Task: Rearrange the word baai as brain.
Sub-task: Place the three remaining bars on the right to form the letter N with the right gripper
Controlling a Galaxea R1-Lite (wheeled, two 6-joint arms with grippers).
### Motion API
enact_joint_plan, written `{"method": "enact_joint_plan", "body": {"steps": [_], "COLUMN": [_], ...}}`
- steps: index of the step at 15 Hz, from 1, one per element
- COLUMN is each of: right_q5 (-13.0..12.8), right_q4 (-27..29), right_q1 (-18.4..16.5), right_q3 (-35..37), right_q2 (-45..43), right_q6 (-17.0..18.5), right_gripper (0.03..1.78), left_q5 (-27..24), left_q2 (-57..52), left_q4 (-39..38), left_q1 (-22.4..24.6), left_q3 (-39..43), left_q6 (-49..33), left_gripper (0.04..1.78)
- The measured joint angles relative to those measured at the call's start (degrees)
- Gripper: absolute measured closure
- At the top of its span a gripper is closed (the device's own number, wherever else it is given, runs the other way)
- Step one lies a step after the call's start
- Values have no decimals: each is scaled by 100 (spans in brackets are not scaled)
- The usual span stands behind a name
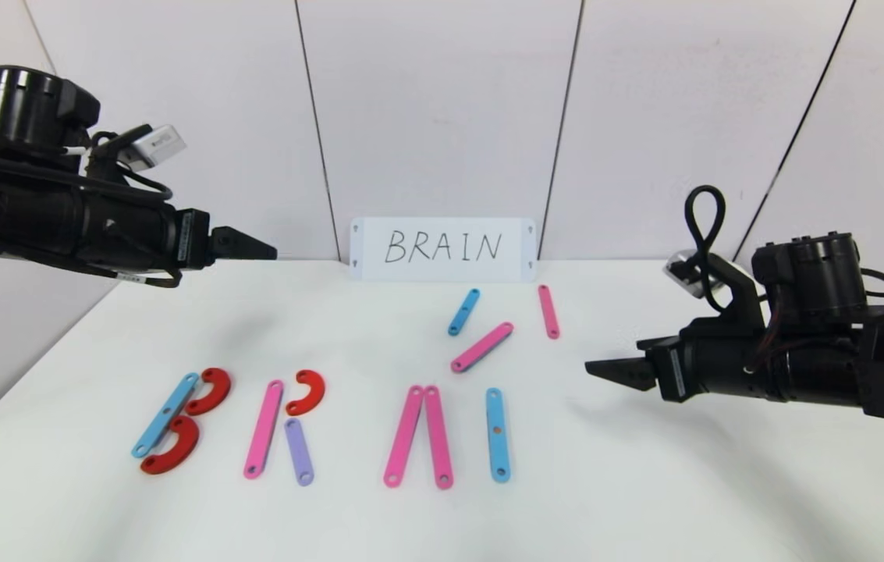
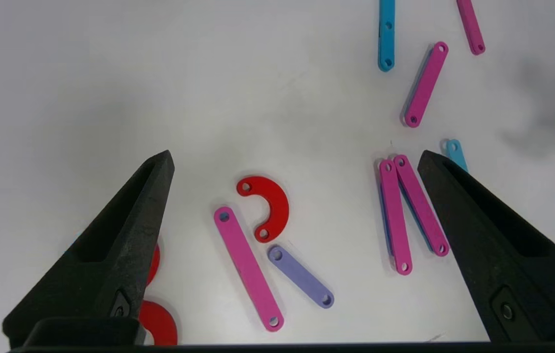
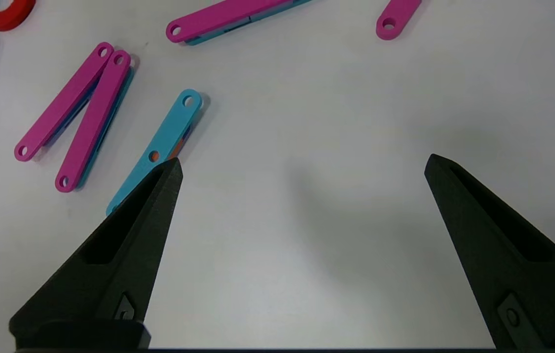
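Two grippers, left and right, hover with jaws wide open, holding nothing.
Three spare bars lie near the card; N likely needs them set squarely right of the I.

A white worktop carries flat bars and crescents: a B from a blue bar and two red crescents, an R, an A, an I. Three loose bars lie near a card.
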Motion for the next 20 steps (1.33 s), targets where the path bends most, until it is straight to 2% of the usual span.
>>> {"method": "enact_joint_plan", "body": {"steps": [2, 6, 11, 14, 20], "right_q5": [-472, -1630, -2661, -3142, -3668], "right_q4": [124, 747, 1296, 1340, 1340], "right_q1": [238, 902, 1545, 1724, 1922], "right_q3": [-260, -1268, -2553, -3165, -3989], "right_q2": [4, 240, 1090, 1754, 2870], "right_q6": [157, 890, 1615, 1926, 2210], "right_gripper": [8, 8, 8, 8, 8], "left_q5": [-43, -45, -50, -52, -54], "left_q2": [-119, -304, -338, -288, -205], "left_q4": [7, 2, 2, 0, -11], "left_q1": [90, 234, 234, 226, 223], "left_q3": [-52, -115, -101, -101, -110], "left_q6": [34, 187, 297, 377, 423], "left_gripper": [8, 8, 8, 8, 8]}}
